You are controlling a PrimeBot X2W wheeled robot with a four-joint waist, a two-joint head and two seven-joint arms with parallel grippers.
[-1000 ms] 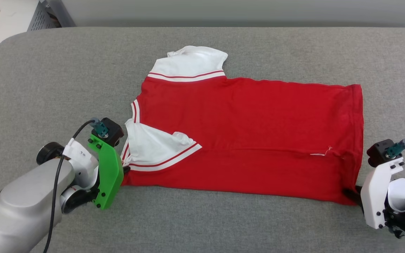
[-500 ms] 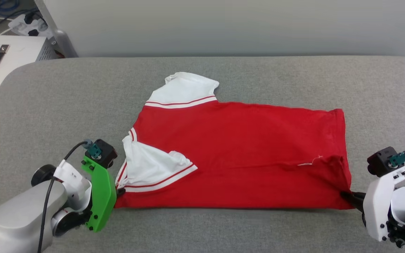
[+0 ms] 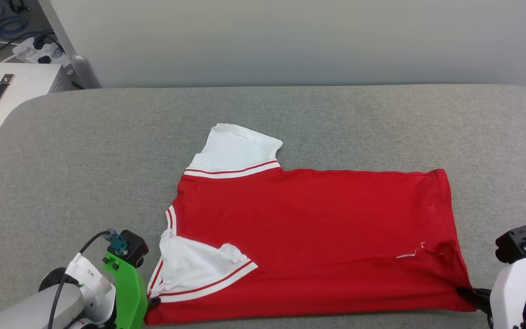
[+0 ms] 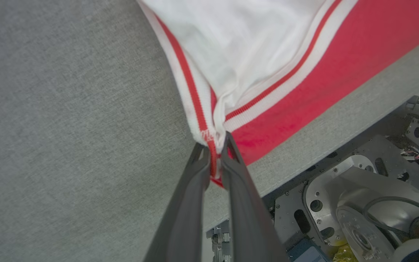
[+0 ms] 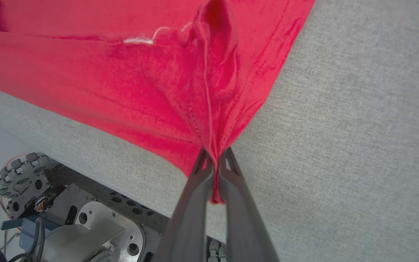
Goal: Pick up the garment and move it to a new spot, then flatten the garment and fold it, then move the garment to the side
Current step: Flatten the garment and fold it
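— Both near corners held, or just one?
— Both. On my left side, my left gripper (image 4: 215, 145) has its two dark fingers (image 4: 191, 189) pinched together on the striped shoulder corner of the bright red soft T-shirt with white short sleeves (image 3: 308, 233), right at the near edge of the grey fabric-covered table (image 3: 85, 160).
— And the shirt itself?
— It lies spread over the near middle of the table, neck end to my left, hem to my right. The near white sleeve (image 3: 199, 267) is folded in over the red body. The far white sleeve (image 3: 235, 148) lies flat, pointing away from me. A small loose white thread (image 3: 409, 253) sits near the hem.
— The right side?
— My right gripper (image 5: 215, 154) is clamped on the near hem corner, and the cloth puckers into a ridge just beyond the grip.
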